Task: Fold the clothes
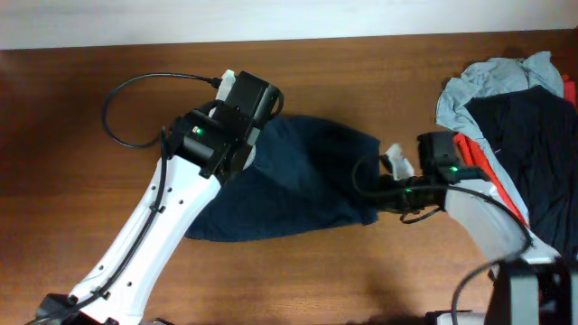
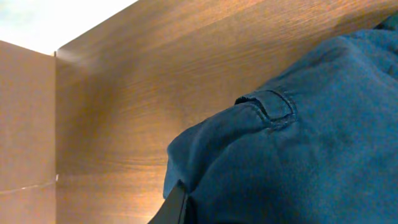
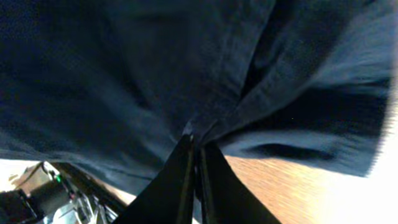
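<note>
One dark navy soft-fabric pair of shorts [image 1: 302,176]; right gripper [image 3: 194,146] clamped closed on it; left gripper [image 1: 242,155] also closed on it

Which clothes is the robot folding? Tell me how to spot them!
Look at the middle of the brown wooden table. The navy blue shorts are held up there by the grippers, unlike the grey, red and black clothes heaped at the right edge.

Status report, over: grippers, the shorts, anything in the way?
Right gripper shut on edge of navy shorts. Left gripper at opposite edge, shut on fabric. Shorts held up over table, not folded. Clothes pile far right, apart from them.
</note>
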Motion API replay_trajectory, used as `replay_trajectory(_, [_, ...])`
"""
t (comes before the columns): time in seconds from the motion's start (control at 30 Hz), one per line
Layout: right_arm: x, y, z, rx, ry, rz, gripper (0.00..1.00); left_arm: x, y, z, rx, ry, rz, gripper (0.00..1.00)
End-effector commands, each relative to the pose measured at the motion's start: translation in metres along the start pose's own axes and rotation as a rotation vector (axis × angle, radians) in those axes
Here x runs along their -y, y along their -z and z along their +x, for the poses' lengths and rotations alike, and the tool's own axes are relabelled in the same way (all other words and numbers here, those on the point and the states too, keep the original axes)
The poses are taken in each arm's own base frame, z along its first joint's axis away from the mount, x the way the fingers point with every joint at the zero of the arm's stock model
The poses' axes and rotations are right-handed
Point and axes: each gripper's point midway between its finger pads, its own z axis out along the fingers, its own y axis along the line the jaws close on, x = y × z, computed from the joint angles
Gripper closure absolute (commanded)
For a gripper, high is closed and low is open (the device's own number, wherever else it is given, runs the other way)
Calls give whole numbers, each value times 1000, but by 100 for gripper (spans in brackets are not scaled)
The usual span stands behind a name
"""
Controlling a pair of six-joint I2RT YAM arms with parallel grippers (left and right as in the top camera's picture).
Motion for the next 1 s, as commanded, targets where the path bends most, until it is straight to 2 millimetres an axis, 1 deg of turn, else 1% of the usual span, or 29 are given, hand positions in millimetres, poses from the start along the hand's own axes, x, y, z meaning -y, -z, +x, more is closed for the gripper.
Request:
replay_trajectory(0.0, [-14, 43, -31, 171, 70, 5, 94, -11, 1, -1, 6, 20, -50, 91])
replay_trajectory(0.1, [-16, 69, -40, 267, 89, 30, 94, -11, 1, -1, 7, 20, -50, 91])
replay_trajectory(0.23, [0, 99, -47, 383, 22, 157, 94, -12, 1, -1, 8, 20, -58, 92])
replay_trajectory(0.3, [0, 114, -50, 439, 28, 176, 94, -13, 1, -1, 8, 20, -61, 92])
replay_trajectory(0.4, [-3, 128, -53, 494, 25, 185, 95, -13, 1, -1, 5, 18, -61, 92])
replay_trajectory(0.47, [4, 136, -53, 530, -34, 221, 95, -14, 1, 0, 3, 16, -66, 92])
replay_trajectory(0.53, [17, 149, -53, 582, -140, 277, 95, -16, 2, 2, -3, 11, -80, 92])
replay_trajectory(0.63, [19, 158, -53, 619, -178, 278, 95, -19, 5, 2, 2, 17, -83, 91])
replay_trajectory(0.7, [14, 162, -53, 635, -177, 259, 95, -22, 9, 2, 14, 27, -82, 92])
replay_trajectory(0.87, [-12, 172, -49, 659, -120, 164, 94, -35, 27, 1, 63, 87, -76, 91])
replay_trajectory(0.97, [-27, 178, -43, 675, -85, 112, 95, -44, 39, 1, 97, 114, -71, 91])
